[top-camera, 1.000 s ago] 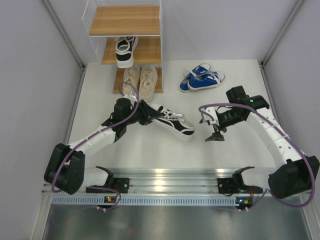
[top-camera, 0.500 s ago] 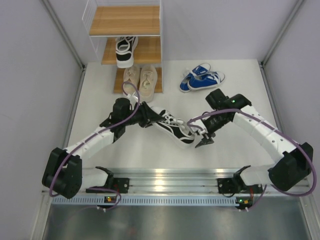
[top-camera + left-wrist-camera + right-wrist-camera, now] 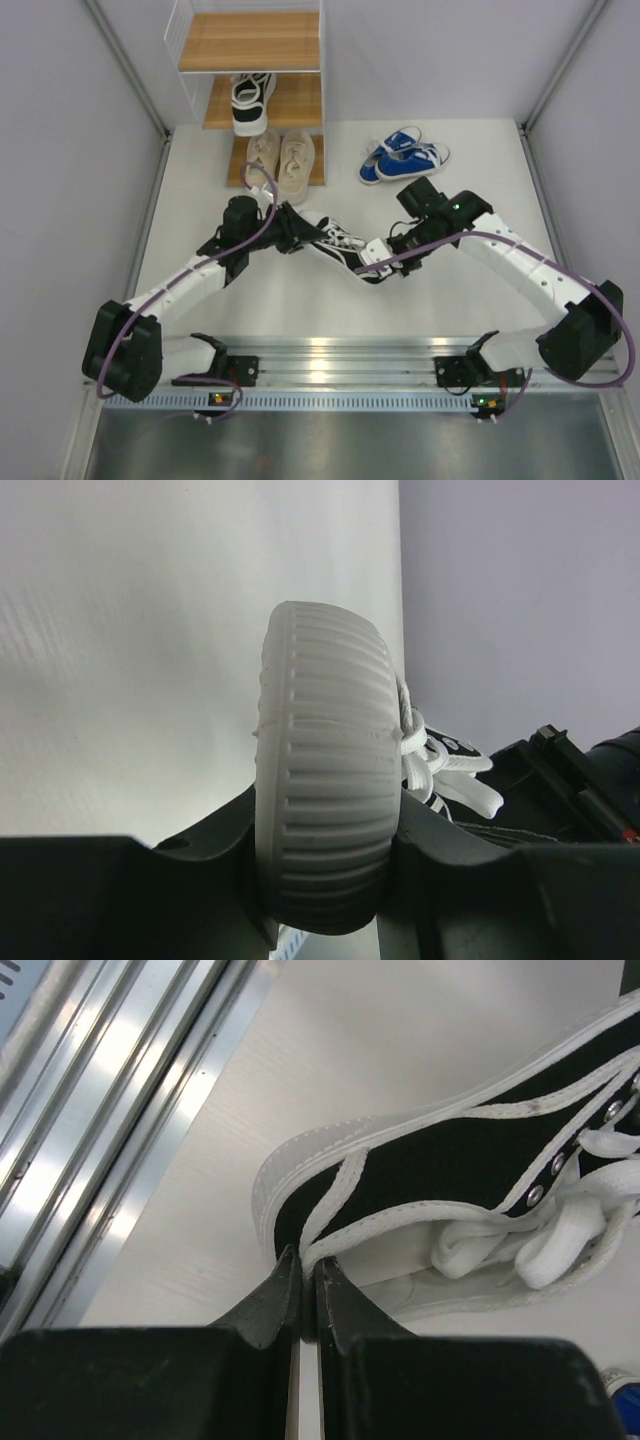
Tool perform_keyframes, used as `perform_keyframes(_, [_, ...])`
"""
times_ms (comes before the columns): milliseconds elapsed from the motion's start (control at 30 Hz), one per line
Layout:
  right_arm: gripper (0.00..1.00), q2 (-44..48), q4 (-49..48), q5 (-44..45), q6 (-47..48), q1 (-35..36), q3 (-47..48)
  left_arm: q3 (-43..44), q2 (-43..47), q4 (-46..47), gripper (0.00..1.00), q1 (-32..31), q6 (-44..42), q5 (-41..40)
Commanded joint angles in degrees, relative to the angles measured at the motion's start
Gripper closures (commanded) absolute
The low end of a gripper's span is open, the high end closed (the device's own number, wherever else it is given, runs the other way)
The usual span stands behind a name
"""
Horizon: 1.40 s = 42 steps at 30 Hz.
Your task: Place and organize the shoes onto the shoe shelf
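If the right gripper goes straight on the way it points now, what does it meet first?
The heel of the black-and-white lace-up sneaker. The right gripper, tips nearly together, sits right at its collar; whether they touch is unclear.

Right gripper (image 3: 301, 1262) pinches black-and-white sneaker (image 3: 440, 1165) heel

No words or numbers can be read here. The black-and-white shoe (image 3: 345, 252) shows no name, and the shoe shelf (image 3: 250, 40) has no label.

Left arm (image 3: 176, 289) and right arm (image 3: 522, 263) have white links, black joints, purple cables.
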<state>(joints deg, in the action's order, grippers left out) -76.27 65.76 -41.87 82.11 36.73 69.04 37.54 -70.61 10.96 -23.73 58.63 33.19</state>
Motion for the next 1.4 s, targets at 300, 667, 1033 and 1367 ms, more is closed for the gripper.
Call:
perform_keyframes(300, [1.0, -2.74, -4.58, 7.32, -15.03, 8.17, 21.37, 12.03, 26.2, -33.35, 0.09, 0.96, -28.04, -47.84])
perform_keyframes(667, [1.0, -17.06, -13.45, 17.95, -27.6, 10.82, 47.3, 8.35, 45.9, -42.34, 0.03, 0.96, -25.59, -56.57])
perform_keyframes(1033, [1.0, -32.53, -25.39, 28.66, -32.89, 10.82, 62.44, 5.88, 54.08, -45.32, 0.02, 0.96, -22.95, -57.27])
perform_keyframes(1367, [1.0, -39.13, -34.46, 37.56, -29.29, 10.38, 64.65, 4.47, 56.46, -45.5, 0.02, 0.96, -20.93, -56.22])
